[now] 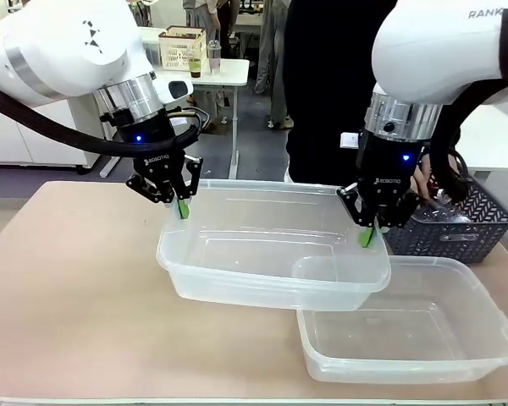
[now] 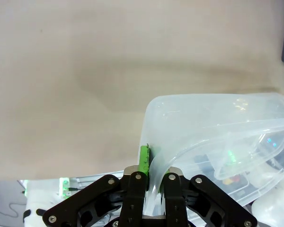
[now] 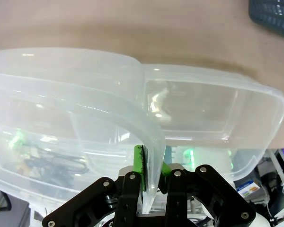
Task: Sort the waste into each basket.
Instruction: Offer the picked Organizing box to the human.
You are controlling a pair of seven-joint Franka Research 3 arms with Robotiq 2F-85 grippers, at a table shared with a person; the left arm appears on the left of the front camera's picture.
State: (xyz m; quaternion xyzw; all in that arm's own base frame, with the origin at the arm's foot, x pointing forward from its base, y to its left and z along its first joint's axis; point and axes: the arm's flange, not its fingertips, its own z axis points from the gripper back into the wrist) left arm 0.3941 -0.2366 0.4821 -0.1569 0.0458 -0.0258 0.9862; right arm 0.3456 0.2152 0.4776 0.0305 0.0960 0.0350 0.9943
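Note:
Two clear plastic tubs are the baskets. One basket (image 1: 262,275) hangs tilted above the table between both arms. My left gripper (image 1: 182,205) is shut on its left rim, and my right gripper (image 1: 368,234) is shut on its right rim. In the left wrist view the gripper (image 2: 156,163) pinches the basket's wall (image 2: 203,123). The right wrist view has the gripper (image 3: 152,163) clamped on the rim of the held basket (image 3: 61,94), above the other basket (image 3: 203,109). That second basket (image 1: 406,368) rests on the table at front right, partly under the held one. See-through bottles (image 1: 440,216) lie in a dark lattice basket.
The dark blue-grey lattice basket (image 1: 457,237) stands at the table's right, behind the second tub. A person in black stands at the far side with a hand (image 1: 423,182) near it. Bare tabletop (image 1: 76,279) stretches to the left and front.

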